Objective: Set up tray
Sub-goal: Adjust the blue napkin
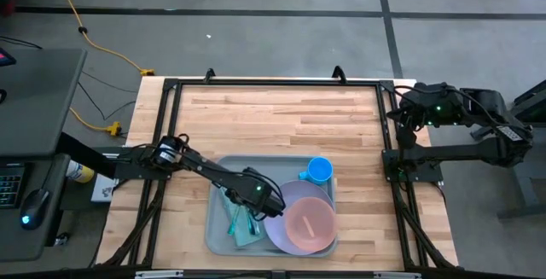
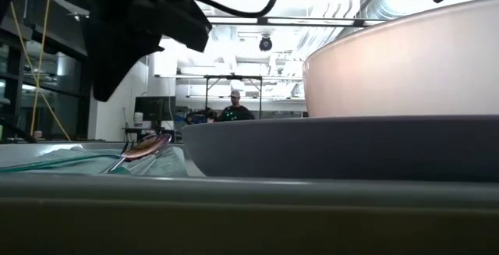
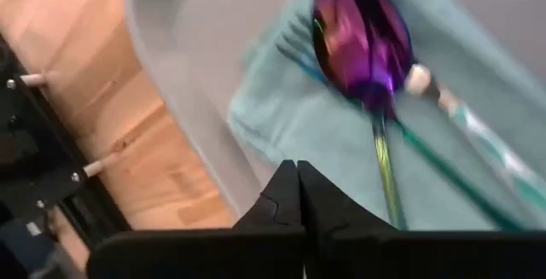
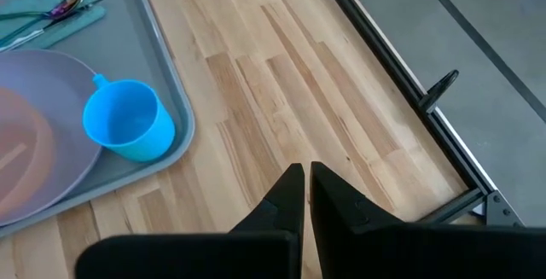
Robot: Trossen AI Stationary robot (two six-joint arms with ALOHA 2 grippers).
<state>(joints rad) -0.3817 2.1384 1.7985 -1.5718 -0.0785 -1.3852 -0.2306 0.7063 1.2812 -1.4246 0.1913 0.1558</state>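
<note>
The pale grey-green tray (image 1: 217,226) lies at the table's near edge. On it are a teal napkin (image 3: 341,142) with an iridescent spoon (image 3: 363,44) and teal cutlery, a lavender plate (image 1: 281,195) bearing a pink bowl (image 1: 309,222), and a blue cup (image 1: 319,171). My left gripper (image 3: 297,177) hovers shut over the napkin, above the tray, touching nothing that shows. My right gripper (image 4: 305,177) is shut and waits above the table's far right corner.
Bare wooden tabletop (image 1: 281,117) stretches beyond the tray to the far edge. Black frame rails (image 1: 273,83) border the table. In the low view a person (image 2: 234,108) stands far back in the room.
</note>
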